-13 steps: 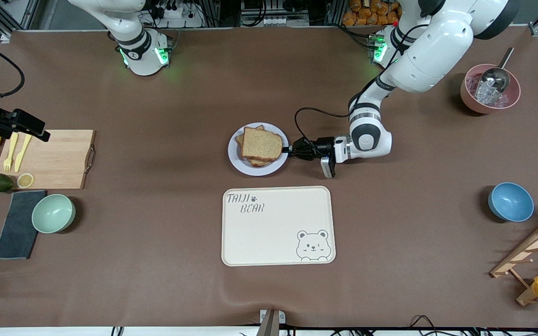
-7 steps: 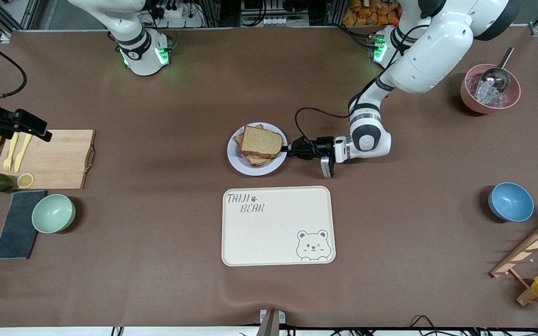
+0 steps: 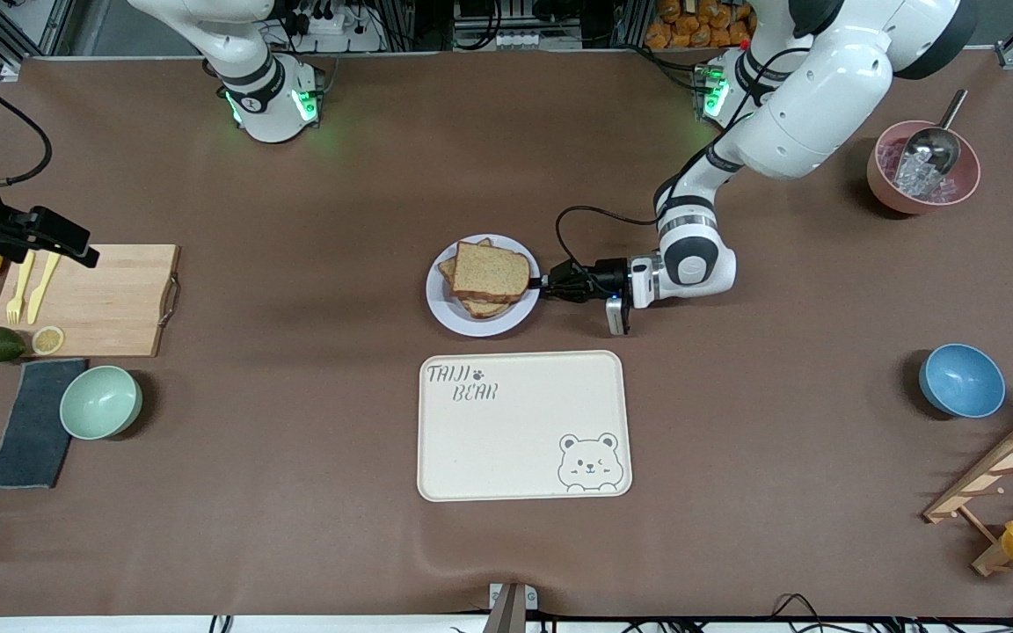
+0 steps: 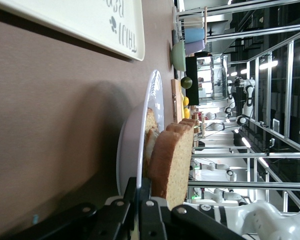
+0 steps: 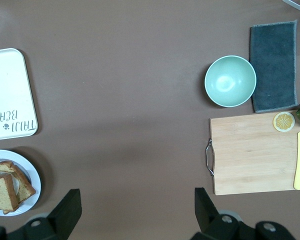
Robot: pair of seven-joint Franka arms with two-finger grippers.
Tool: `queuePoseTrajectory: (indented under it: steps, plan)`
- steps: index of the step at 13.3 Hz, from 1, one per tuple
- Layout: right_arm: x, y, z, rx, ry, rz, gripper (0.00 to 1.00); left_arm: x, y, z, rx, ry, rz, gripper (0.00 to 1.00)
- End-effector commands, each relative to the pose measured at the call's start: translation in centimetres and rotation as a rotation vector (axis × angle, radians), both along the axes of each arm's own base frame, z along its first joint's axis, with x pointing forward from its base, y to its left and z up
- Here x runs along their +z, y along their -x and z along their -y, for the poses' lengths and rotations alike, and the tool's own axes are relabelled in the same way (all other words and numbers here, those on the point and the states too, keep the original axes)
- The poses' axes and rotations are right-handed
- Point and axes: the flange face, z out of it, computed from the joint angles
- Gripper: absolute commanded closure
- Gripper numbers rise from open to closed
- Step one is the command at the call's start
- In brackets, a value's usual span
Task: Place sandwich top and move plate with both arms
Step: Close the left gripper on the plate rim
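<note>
Front view: sandwich top [image 3: 491, 271] on stack on plate [image 3: 471, 322], mid-table, above tray [image 3: 523, 426]. Left gripper [image 3: 545, 284] pinching plate rim. Right gripper [image 3: 76, 252] waits over cutting board [image 3: 111, 303].

Left wrist view: fingers [image 4: 140, 210] clamped on plate [image 4: 135, 145] edge.

Right wrist view: fingers [image 5: 67, 210] spread wide, holding nothing.

- A robotics lab, staged as a mock kitchen.
- Two white robot arms [image 3: 788, 114] bolted onto a brown-covered table [image 3: 295, 510], bases lit green.
- Aluminium framing [image 4: 270, 150], cables and power strips [image 3: 331, 22] ring the table.
- Props laid out: cutting board [image 3: 106, 299], bowls [image 3: 100, 402], a bear-printed tray [image 3: 524, 440], and a plate [image 3: 471, 321] of bread.
</note>
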Motion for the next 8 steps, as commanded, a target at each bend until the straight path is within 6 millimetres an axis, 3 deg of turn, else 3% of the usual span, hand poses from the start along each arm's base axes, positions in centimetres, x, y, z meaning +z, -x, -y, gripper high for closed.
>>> queuePoseTrajectory:
  steps: [1, 8]
  plan:
    - [0.1, 0.0, -0.2, 0.006, 0.018, 0.003, 0.0, 1.4, -0.5, 0.5, 0.042, 0.075, -0.027, 1.0]
    - [-0.4, -0.2, 0.2, -0.001, 0.016, -0.006, 0.0, 4.3, -2.8, -0.2, 0.099, 0.139, -0.069, 1.0]
